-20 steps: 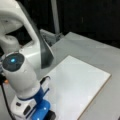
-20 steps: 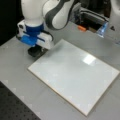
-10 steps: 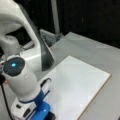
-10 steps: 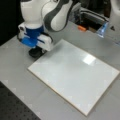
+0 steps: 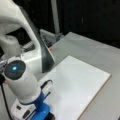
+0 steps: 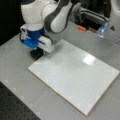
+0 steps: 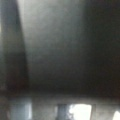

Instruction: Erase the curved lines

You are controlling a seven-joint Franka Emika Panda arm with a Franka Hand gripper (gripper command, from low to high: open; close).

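Fingers (image 6: 37, 53): low over the tabletop (image 6: 15, 65) at the whiteboard's corner, a black eraser block (image 6: 36, 54) beneath them; grip state can't tell.
Whiteboard (image 6: 75, 75): flat, to the right of the fingers in a front view, surface looks plain white.
Curve lines: can't make out in any view.
Wrist view: dark blur only.

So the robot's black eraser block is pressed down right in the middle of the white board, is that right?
Not quite. In a front view the black eraser block under the gripper sits at the board's corner toward that view's left, partly over the grey table, not in the middle. The middle of the white board is bare, and no curve lines show on it in either front view.
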